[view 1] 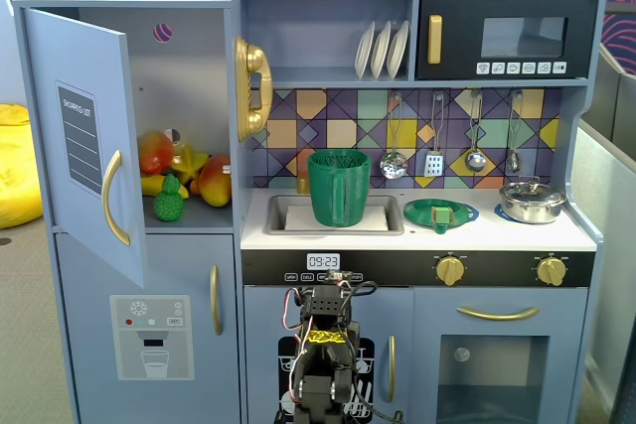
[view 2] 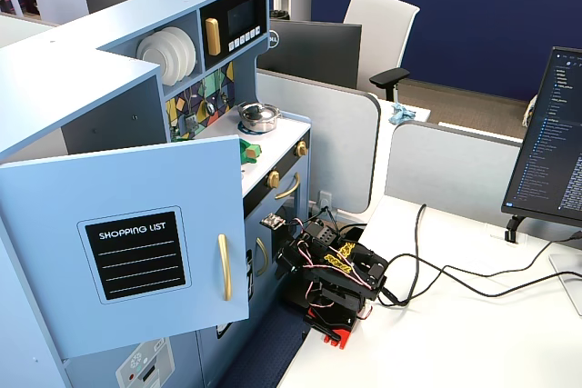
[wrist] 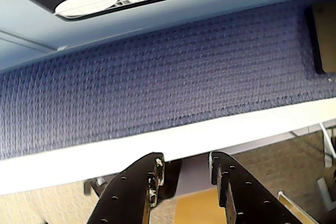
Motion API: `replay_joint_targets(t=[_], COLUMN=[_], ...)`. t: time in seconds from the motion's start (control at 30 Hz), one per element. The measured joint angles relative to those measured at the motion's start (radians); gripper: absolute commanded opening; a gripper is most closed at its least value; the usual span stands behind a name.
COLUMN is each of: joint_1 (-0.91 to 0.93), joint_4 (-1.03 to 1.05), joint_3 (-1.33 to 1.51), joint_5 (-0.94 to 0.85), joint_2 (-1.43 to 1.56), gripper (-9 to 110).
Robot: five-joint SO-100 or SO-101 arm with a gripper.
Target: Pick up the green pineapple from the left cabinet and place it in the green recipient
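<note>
The green pineapple (view 1: 168,202) stands at the front of the shelf inside the left cabinet, whose door (view 1: 91,136) hangs open to the left. A yellow banana and red-orange fruits lie behind it. The green recipient (view 1: 339,188) stands upright in the sink. My arm (view 1: 323,345) is folded low in front of the kitchen's lower doors, far below both. In the wrist view my gripper (wrist: 185,164) is open and empty, pointing at a blue mat (wrist: 157,77) and a white table edge (wrist: 157,142). In the other fixed view the open door (view 2: 136,252) hides the pineapple.
A shallow green dish (view 1: 440,212) and a steel pot (view 1: 532,202) sit on the counter right of the sink. Utensils hang on the tiled back wall. The folded arm (view 2: 332,279) sits on a white desk (view 2: 455,333) with loose cables. A monitor (view 2: 555,161) stands at the right.
</note>
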Motion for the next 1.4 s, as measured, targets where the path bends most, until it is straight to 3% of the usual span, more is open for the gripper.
replay_joint_targets(t=[0.13,0.5,0.67,0.87,1.13,1.4], joint_1=[-0.141,-0.609,-0.65,-0.71,-0.741,-0.779], joint_4=[-0.101,-0.966,-1.075,-1.166,-1.308,-1.419], joint_3=[0.006,-0.164,-0.425,-0.592,-0.65,-0.726], joint_5=[0.0,-0.063,-0.101,0.035,0.058,-0.069], joint_2=[-0.008,-0.327,-0.561,-0.696,-0.775,-0.899], gripper=[0,1,18,31,33,32])
